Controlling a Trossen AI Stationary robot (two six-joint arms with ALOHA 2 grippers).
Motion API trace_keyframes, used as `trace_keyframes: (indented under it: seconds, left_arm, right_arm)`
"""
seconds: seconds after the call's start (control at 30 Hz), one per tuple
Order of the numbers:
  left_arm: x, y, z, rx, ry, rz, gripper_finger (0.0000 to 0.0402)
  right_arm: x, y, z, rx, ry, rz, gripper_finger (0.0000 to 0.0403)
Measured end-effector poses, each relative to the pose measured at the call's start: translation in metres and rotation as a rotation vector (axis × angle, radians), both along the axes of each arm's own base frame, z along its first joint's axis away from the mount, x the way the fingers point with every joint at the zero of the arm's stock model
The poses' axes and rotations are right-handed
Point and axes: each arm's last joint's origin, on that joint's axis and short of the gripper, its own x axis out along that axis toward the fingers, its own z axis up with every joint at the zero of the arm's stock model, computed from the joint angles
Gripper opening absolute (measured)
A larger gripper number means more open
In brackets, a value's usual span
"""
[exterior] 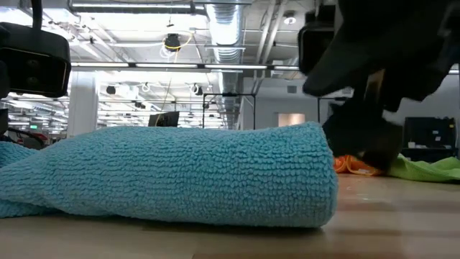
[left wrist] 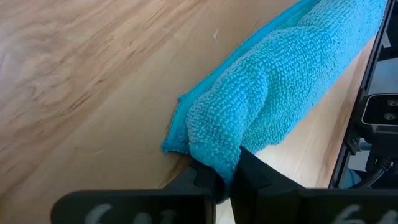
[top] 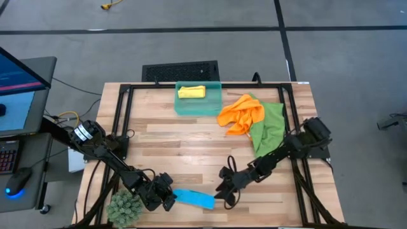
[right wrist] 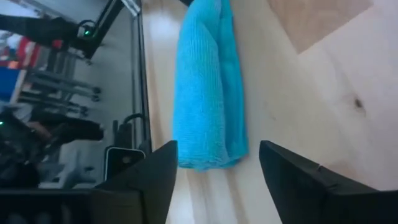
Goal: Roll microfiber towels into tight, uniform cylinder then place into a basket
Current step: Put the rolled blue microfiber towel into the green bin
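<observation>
left pincer [left wrist: 225,180] clamped on rolled blue towel [top: 194,198] end | right pincer [right wrist: 217,171] spread apart at other end | desk [top: 172,137] front

The left arm comes in from about 9 o'clock and reaches down low toward 6 o'clock. Its left gripper [top: 170,198] sits near the front edge of the table [top: 191,140]. Its two dark fingers [left wrist: 205,180] are pressed close together, pinching one end of the blue towel [top: 194,198].

The right arm comes in from about 3 o'clock, bends at the elbow, and stretches low toward 6 o'clock too. Its right gripper [top: 222,194] is at the other end of the blue towel. Its fingers [right wrist: 155,174] are spread wide apart, not touching the towel.
</observation>
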Motion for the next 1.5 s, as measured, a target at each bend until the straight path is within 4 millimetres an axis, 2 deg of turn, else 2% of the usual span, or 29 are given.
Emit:
trace_keyframes:
  seconds: [0.2,0.4,0.7,0.87,1.23,1.5]
  left_arm:
    - [0.0,0.0,0.0,0.0,0.0,0.0,0.0009]
    - [0.0,0.0,0.0,0.0,-0.001,0.0,0.0015]
    - [0.0,0.0,0.0,-0.005,-0.006,0.001,0.0011]
    - [0.0,0.0,0.0,-0.005,-0.006,0.001,0.0013]
    - [0.0,0.0,0.0,-0.005,-0.006,0.001,0.0014]
    - [0.001,-0.001,0.001,-0.009,-0.011,0.001,0.0015]
  right_arm:
    - [0.007,-0.004,-0.011,0.054,0.014,0.031,0.0255]
    - [0.014,0.0,-0.018,0.055,0.012,0.034,0.0255]
    - [0.019,0.005,-0.014,0.063,-0.005,0.08,0.0255]
    - [0.018,0.004,-0.017,0.064,0.049,0.059,0.0255]
    - [0.021,0.005,-0.012,0.075,-0.003,0.055,0.0255]
    - [0.038,0.018,-0.022,0.057,-0.013,0.102,0.0255]
